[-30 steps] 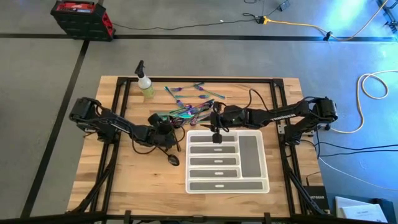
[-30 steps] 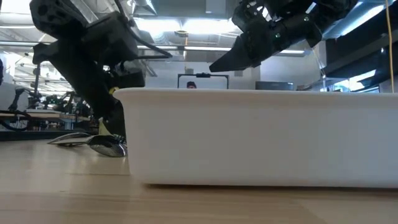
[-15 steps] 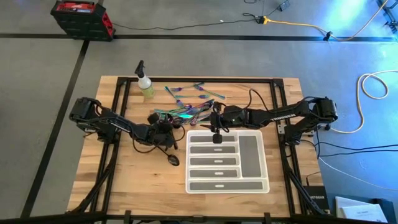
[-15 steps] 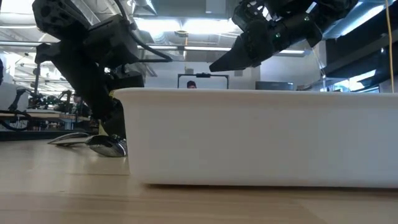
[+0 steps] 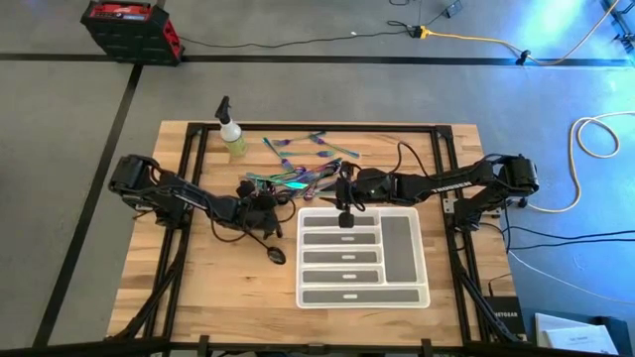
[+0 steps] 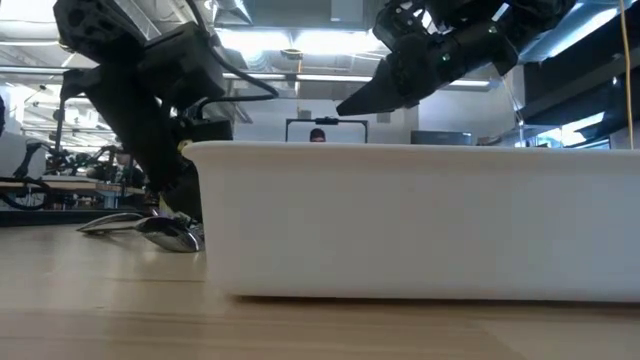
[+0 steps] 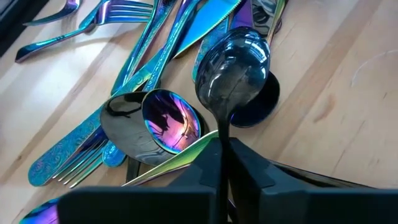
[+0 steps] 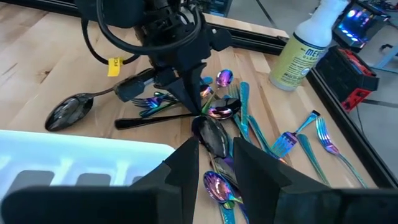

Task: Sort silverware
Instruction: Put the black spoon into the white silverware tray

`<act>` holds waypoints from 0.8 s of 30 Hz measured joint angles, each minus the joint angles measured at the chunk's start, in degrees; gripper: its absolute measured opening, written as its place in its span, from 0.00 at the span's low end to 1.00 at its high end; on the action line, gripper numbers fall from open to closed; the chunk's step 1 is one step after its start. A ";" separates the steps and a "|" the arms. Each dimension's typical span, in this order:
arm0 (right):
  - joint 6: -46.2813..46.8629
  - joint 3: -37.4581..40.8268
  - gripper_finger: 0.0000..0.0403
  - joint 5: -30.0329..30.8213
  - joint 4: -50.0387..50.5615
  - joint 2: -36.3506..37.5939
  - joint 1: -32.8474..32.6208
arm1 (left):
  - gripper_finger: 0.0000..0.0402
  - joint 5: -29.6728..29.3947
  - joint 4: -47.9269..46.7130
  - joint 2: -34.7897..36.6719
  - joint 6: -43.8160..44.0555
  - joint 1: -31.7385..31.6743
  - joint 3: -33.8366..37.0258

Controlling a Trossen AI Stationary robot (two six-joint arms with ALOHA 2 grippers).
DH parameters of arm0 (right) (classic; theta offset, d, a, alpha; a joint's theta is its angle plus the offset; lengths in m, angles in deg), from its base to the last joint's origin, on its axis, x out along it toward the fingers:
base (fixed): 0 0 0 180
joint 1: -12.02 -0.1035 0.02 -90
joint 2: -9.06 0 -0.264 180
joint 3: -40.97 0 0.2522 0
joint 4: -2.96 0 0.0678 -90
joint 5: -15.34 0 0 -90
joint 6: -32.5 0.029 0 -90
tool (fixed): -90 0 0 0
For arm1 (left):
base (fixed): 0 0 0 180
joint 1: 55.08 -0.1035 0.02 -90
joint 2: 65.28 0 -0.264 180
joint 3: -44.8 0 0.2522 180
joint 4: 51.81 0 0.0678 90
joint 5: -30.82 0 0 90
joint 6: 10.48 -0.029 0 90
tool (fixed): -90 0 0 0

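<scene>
My left gripper (image 7: 222,163), low over the pile, pinches 1 dark spoon (image 7: 234,68); my right gripper (image 8: 214,155) hovers part-open.

Iridescent silverware (image 5: 298,167) lies heaped, one dark spoon (image 5: 275,254) apart.

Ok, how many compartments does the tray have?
6: five long compartments stacked, one along the tray's right side. The right end effector may hide another.

Bright even overhead light, soft shadows, glare on the silverware (image 7: 180,93), blurred foreground in the low view.
</scene>
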 joint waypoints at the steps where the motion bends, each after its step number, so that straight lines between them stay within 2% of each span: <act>1: 0.00 0.00 0.20 0.08 -0.21 0.00 0.00 | 0.01 0.21 -0.13 0.50 0.00 0.00 0.03; 8: -0.14 -1.11 0.20 0.29 -2.68 0.16 0.02 | 0.00 2.16 -0.96 6.91 0.31 0.06 0.27; 12: -3.30 -2.40 0.20 8.56 0.73 1.33 0.00 | 0.00 1.40 -1.18 10.57 0.37 0.04 0.25; 14: -3.58 -2.71 0.20 10.41 1.95 2.33 0.07 | 0.00 0.95 -0.86 12.32 0.45 0.04 0.20; 20: -0.33 -1.06 0.20 11.37 1.70 6.89 0.09 | 0.00 -1.82 1.27 17.44 0.79 0.16 0.18; 24: 4.43 4.21 0.20 6.80 -6.69 9.49 1.75 | 0.00 -4.25 8.88 19.02 -2.69 0.50 0.16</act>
